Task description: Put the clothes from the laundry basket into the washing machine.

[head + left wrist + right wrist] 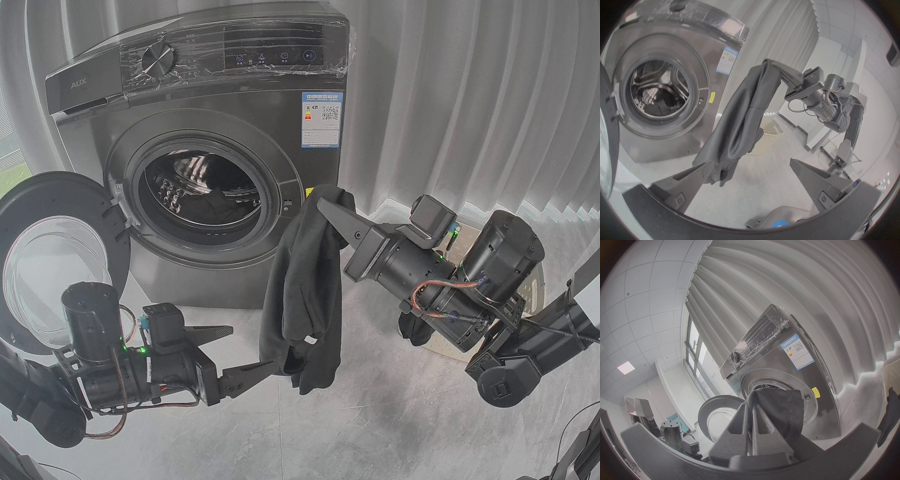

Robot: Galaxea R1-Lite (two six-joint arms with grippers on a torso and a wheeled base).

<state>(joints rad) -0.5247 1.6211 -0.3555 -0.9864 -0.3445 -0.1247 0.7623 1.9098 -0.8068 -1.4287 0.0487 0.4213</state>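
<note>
Before the washing machine (250, 112), my right gripper (322, 205) clenched the dark garment (303, 281) by its top, the rest hanging toward the floor (375, 425); my left gripper (253, 347) gaped at its lower end. Trailing cloth might snag the door rim (275, 187) and slip out.

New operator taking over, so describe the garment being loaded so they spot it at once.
Start at the washer. Just right of its opening, a long dark garment hangs from the shut right gripper. Unlike the dark cloth in the drum and another on the basket, it dangles in mid-air.
</note>
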